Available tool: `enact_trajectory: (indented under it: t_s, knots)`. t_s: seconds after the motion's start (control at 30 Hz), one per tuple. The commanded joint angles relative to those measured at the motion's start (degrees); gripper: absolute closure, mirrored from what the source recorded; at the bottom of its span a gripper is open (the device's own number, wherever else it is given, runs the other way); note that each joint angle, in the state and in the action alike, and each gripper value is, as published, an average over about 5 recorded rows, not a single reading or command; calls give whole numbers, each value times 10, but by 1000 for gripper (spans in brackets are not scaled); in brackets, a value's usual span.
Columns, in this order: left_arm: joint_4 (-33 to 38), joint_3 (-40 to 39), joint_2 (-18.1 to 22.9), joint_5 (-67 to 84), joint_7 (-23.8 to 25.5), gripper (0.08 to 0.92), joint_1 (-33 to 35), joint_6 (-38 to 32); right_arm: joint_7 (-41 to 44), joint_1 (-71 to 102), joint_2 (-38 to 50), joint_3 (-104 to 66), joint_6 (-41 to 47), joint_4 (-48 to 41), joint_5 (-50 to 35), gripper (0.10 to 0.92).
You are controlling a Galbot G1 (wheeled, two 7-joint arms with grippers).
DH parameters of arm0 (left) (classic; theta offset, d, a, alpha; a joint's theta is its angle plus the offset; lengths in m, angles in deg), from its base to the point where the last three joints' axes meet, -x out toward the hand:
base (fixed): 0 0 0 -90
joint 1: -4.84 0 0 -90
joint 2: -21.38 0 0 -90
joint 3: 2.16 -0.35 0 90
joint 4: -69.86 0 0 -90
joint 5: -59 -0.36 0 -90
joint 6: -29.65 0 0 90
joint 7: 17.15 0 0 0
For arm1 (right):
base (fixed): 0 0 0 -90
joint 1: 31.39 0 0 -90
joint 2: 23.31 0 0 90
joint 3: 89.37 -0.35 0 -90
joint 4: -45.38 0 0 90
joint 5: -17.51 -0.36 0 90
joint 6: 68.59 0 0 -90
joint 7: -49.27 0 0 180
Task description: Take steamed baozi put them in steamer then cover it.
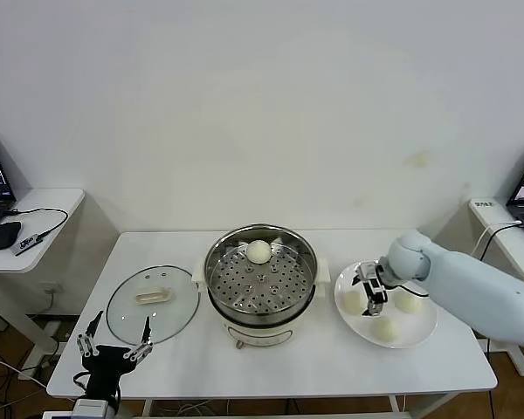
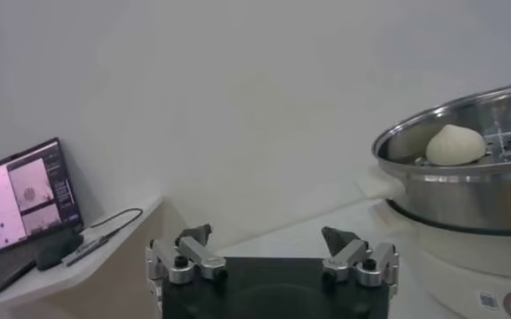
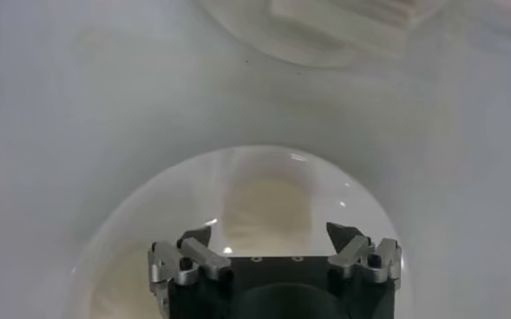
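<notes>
**Right gripper open over the plate of buns; one bun already in the steamer**

On the white table [image 1: 271,362] the steamer [image 1: 260,281] stands in the middle, a shiny metal pot on a cream base. One bun [image 1: 258,251] lies on its perforated tray, toward the far side; the left wrist view shows the same bun just inside the rim of the pot. The pot is uncovered.

The glass lid [image 1: 153,303] lies flat on the table to the robot's left of the steamer, handle up, close to the pot; whether the two touch cannot be told.

To the robot's right of the steamer sits a white plate [image 1: 424,332] with three more buns. The right gripper [image 1: 372,288] hangs low over the plate's left half, with one bun [image 1: 355,300] just beside it on the steamer side, another bun [image 1: 408,300] on its other side and a third bun [image 1: 383,329] nearer the front edge. Its jaws are spread wide and hold nothing; the right wrist view shows the two fingertips [image 3: 196,237] apart above a pale bun on the plate.

The left gripper [image 1: 114,343] is parked at the table's near left corner, just in front of the lid, its jaws also spread wide and empty.

Laptops sit on side tables at both far edges of the head view.
</notes>
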Motion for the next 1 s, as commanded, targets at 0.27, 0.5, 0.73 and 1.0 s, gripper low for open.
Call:
enact_trajectory:
  t_s: [0.27, 0.5, 0.73, 1.0]
  knots:
    - [-3, -2, 2, -1, 0, 177, -1, 0, -1, 13, -36, -12, 2, -45, 17, 281]
    - [-2, -2, 2, -1, 0, 177, -2, 1, 12, -2, -25, -8, 6, -34, 8, 362]
    - [3, -3, 3, -1, 0, 177, -1, 1, 32, -76, 21, 20, 16, 14, -34, 413]
    - [9, -5, 3, -1, 0, 177, -2, 1, 39, -262, 88, 133, 38, 100, -138, 414]
